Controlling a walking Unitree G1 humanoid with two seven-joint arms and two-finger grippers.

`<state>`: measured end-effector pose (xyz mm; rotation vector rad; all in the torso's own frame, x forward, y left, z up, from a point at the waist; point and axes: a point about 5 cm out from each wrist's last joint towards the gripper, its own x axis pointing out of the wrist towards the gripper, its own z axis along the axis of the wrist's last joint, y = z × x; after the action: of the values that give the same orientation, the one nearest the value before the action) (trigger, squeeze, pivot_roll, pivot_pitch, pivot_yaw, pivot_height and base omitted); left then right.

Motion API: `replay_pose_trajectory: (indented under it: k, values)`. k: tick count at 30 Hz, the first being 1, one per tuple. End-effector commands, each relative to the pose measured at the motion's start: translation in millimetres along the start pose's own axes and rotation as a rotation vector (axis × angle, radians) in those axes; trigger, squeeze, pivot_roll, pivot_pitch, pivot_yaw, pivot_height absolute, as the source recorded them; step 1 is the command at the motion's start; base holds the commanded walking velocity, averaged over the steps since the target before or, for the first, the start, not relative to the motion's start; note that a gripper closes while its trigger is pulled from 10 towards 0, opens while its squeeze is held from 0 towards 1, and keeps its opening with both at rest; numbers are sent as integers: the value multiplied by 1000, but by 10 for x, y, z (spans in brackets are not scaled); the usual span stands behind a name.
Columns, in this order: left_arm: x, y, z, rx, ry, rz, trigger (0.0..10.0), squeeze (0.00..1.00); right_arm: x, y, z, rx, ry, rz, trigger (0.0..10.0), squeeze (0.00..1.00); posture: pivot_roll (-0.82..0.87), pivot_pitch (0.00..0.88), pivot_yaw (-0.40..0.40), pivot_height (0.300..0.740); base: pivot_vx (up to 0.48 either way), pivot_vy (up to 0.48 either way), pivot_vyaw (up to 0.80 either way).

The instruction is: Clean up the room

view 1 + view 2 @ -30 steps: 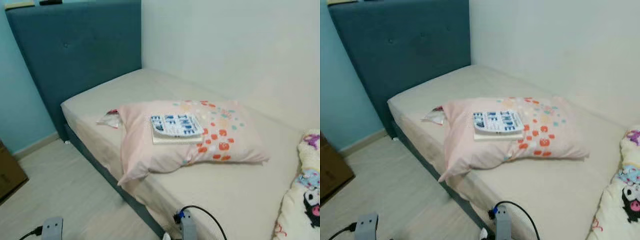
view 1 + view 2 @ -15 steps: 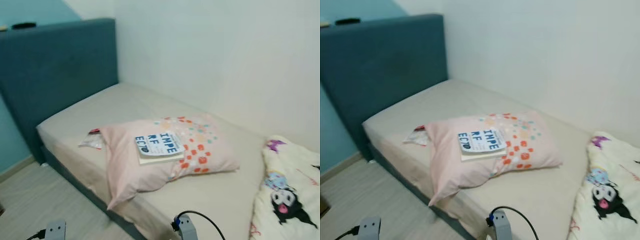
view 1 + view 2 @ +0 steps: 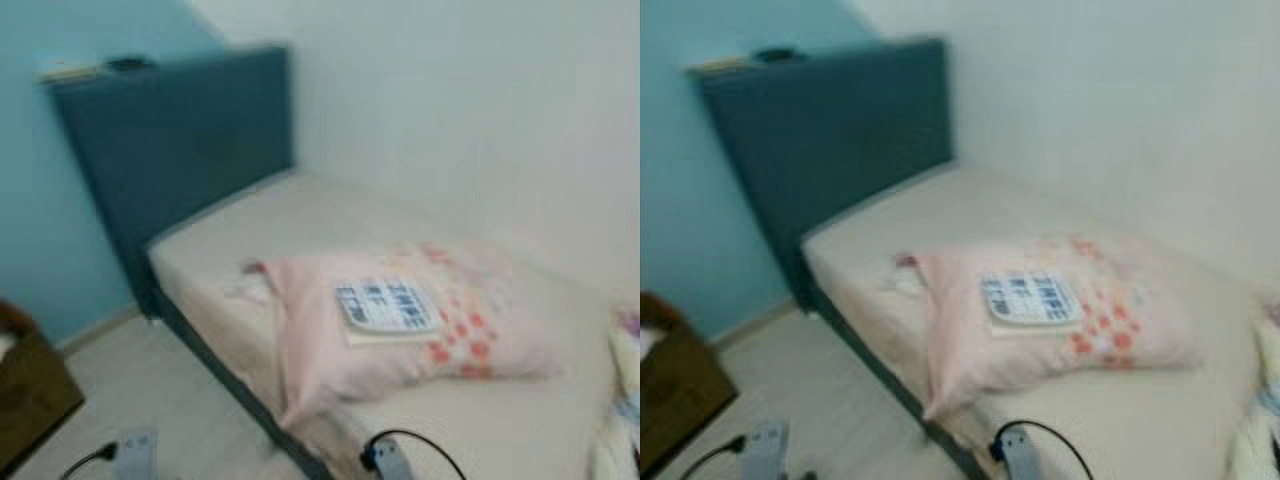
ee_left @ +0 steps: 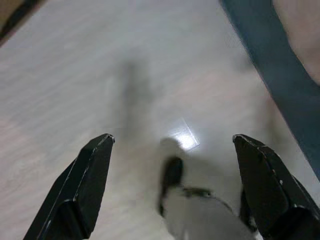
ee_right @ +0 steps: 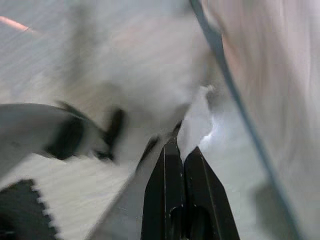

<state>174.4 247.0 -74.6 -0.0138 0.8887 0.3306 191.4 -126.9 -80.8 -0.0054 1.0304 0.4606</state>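
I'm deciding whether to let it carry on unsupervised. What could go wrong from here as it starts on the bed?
The white book with blue lettering lies loose on the soft pink pillow with orange dots, which overhangs the mattress edge; pulling the pillow could tip the book to the floor.

The head views are blurred, so aiming a reach now seems unreliable.

The small crumpled wrapper half tucked behind the pillow could be missed.

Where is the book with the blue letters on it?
In the head camera's views, the book lies flat on top of the pink pillow, which sits on the bed by the white wall, ahead and to the robot's right.
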Motion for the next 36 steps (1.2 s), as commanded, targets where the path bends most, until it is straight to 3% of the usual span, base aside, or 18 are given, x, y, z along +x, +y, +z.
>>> replay_pose_trajectory:
  k: [1,5,12,18,31,36]
  values:
    - [-44,15,-218,9,79,3,10000,0,20,73,-49,7,7,15,10000,0,34,0,-108,723,0,0,712]
    - [-45,4,-219,12,78,-1,10000,0,23,72,-27,10,-3,6,10000,0,34,0,-109,723,0,0,719]
    - [-47,-18,-225,27,75,-17,10000,0,15,13,-30,25,0,-73,10000,0,34,0,-109,723,0,0,0]
    - [-51,-11,-245,31,85,-14,10000,0,15,24,-26,57,-19,-51,10000,0,30,0,-109,723,336,0,0]
    - [-60,-4,-277,46,95,-18,10000,0,16,44,-63,37,-4,-40,10000,0,29,0,-106,723,336,0,0]
    - [-59,6,-271,50,93,-17,10000,0,21,77,-67,12,1,-1,10000,0,30,0,-106,723,325,0,728]
